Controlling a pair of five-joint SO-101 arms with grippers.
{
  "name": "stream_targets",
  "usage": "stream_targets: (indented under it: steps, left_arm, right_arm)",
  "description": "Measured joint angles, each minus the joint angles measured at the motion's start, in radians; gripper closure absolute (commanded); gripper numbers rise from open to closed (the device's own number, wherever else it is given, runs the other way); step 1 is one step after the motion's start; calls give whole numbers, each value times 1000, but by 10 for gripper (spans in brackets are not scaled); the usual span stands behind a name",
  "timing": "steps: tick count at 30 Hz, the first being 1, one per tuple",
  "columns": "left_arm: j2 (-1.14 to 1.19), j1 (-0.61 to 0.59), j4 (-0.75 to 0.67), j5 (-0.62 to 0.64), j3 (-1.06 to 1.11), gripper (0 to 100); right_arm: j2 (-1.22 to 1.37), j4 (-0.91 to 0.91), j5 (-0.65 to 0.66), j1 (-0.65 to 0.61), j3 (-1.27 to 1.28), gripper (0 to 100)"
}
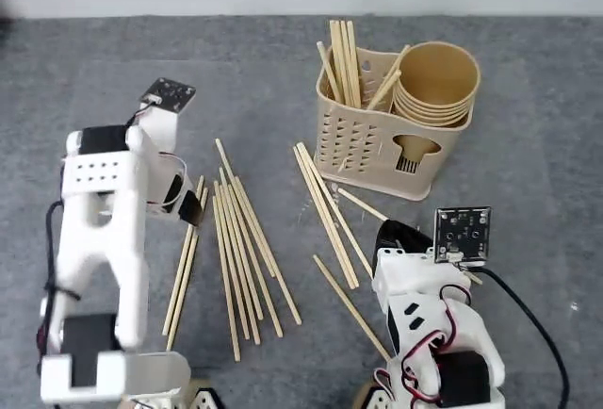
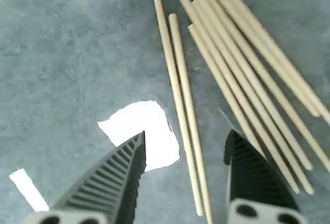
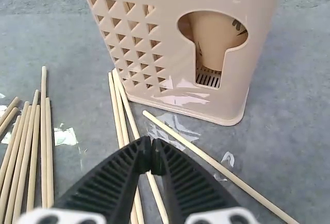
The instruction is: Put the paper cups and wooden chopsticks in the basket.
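The pair of chopsticks [image 2: 180, 105] lies flat on the grey tabletop [image 1: 546, 192], the two sticks side by side and touching. It sits in the gap between the spread fingers [image 2: 124, 172] of the left gripper [image 2: 186, 136]. Its long axis runs away from the wrist, so one finger stands on either side of it and they would close across it, not along it. The pair is off-centre in the gap, nearer one finger than the other, and one end of it shows down between the fingers. In the high view the sticks by this gripper run nearly front to back, with a slight lean.

Just beside the pair, not touching it, a larger bundle of chopsticks [image 2: 247, 69] lies on a slant. One finger is close over its nearest stick, so I judge that closing could catch that stick too.

The left arm is plainly the nearer one. The right gripper [image 3: 151, 154] has its fingers pressed together on nothing, over a few chopsticks [image 3: 119, 110] that point toward the basket [image 3: 175, 38]. The basket stands well apart from the pair, with paper cups [image 1: 438, 79] stacked in one compartment and upright chopsticks [image 1: 341, 56] in the other.
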Motion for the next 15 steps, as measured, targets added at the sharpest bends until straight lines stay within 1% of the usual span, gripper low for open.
stream_targets:
  steps: [8, 11, 15]
  left_arm:
    - [241, -11, -149, -18, 0, 767]
    - [301, -11, -186, -18, 0, 811]
    - [324, -11, -190, -18, 0, 893]
  right_arm:
    - [0, 0, 0, 0, 0, 987]
    - [0, 0, 0, 0, 0, 987]
    - [0, 0, 0, 0, 0, 987]
